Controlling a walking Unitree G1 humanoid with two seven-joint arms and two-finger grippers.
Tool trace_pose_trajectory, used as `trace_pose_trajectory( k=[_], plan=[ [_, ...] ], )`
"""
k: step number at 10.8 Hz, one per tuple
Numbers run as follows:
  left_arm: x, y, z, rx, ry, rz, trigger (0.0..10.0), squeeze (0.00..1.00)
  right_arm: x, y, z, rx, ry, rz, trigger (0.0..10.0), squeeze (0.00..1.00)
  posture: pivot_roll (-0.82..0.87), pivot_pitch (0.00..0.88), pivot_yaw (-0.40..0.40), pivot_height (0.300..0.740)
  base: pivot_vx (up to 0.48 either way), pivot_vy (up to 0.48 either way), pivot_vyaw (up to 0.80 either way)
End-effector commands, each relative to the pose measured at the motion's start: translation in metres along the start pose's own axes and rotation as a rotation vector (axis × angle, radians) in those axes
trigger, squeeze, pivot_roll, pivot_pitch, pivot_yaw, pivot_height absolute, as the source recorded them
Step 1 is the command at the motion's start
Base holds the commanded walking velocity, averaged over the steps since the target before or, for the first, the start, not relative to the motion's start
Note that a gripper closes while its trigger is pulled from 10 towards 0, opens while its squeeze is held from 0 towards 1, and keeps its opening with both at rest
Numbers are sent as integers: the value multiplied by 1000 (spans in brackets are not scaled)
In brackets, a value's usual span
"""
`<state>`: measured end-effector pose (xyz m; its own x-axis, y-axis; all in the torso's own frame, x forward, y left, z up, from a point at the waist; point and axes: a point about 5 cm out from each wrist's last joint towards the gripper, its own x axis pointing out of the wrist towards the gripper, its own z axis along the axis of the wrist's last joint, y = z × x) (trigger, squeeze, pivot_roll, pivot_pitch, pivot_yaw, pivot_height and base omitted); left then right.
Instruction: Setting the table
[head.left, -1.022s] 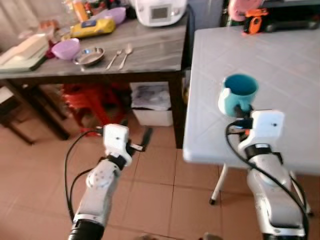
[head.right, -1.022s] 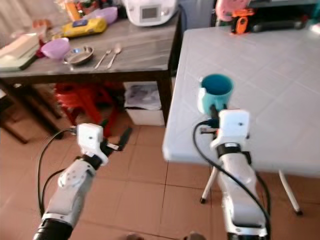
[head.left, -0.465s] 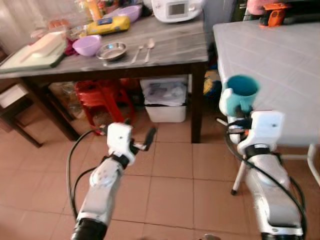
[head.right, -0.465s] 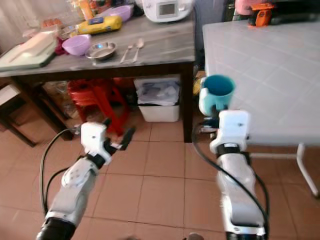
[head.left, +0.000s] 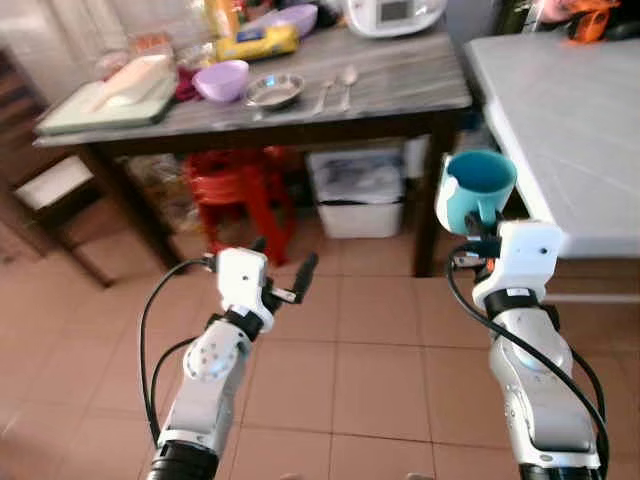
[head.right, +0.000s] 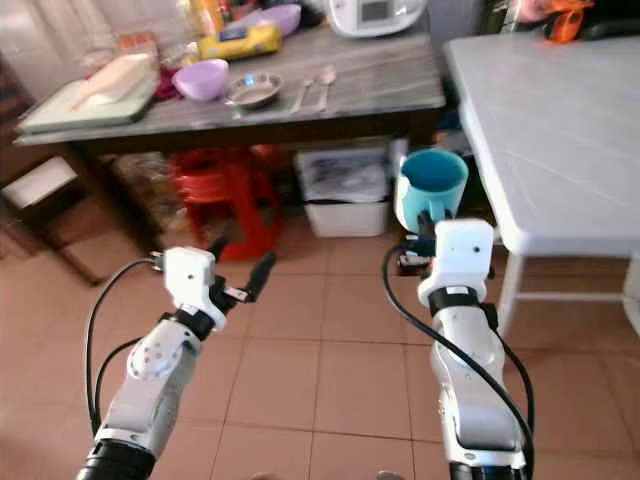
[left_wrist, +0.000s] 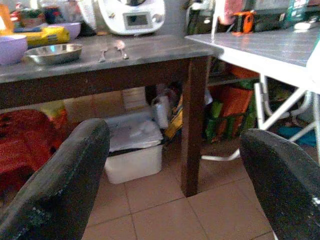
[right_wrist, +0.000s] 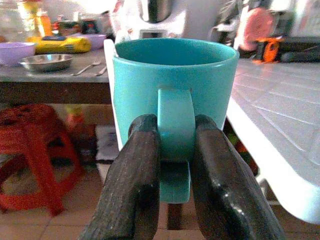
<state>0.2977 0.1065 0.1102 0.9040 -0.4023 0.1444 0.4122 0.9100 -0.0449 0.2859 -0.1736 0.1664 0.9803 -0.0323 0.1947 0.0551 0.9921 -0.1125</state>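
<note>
One teal mug (right_wrist: 173, 100), handle pinched by right gripper (right_wrist: 172, 150), base hidden.

Floor (head.left: 380, 360) = terracotta tiles w/ dark grout, lit by daylight from the far side. Dark-legged table w/ grey wood-grain top (head.left: 400, 85) along the back, red plastic stool (head.left: 240, 195) + white bin (head.left: 362, 190) under it. White folding table w/ tile-pattern top (head.left: 570, 120) on the right, just beside the grey one; low dark wooden furniture (head.left: 45, 215) at far left.

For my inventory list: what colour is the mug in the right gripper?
Teal, inside and out. The mug shows best in the right wrist view.
</note>
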Motion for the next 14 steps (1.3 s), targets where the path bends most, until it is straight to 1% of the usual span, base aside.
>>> trace_pose_trajectory(
  k=[1,11,12,13,14],
  plan=[
    [-4,10,4,21,-8,20,10000,0,1,8,5,15,-22,23,10000,0,-110,90,141,740,0,0,0],
    [-4,10,4,21,-8,20,10000,0,1,8,5,15,-22,23,10000,0,-110,90,141,740,0,0,0],
    [-5,5,5,27,-11,-39,10000,0,0,10,5,10,-31,28,10000,0,-104,98,157,740,349,0,0],
    [-5,2,6,27,-13,-68,10000,0,-1,11,5,-5,-37,31,10000,0,-107,99,160,740,368,0,0],
    [-5,1,6,24,-13,-75,10000,0,-1,9,5,-10,-38,26,10000,0,-111,101,161,740,394,0,0]
  ],
)
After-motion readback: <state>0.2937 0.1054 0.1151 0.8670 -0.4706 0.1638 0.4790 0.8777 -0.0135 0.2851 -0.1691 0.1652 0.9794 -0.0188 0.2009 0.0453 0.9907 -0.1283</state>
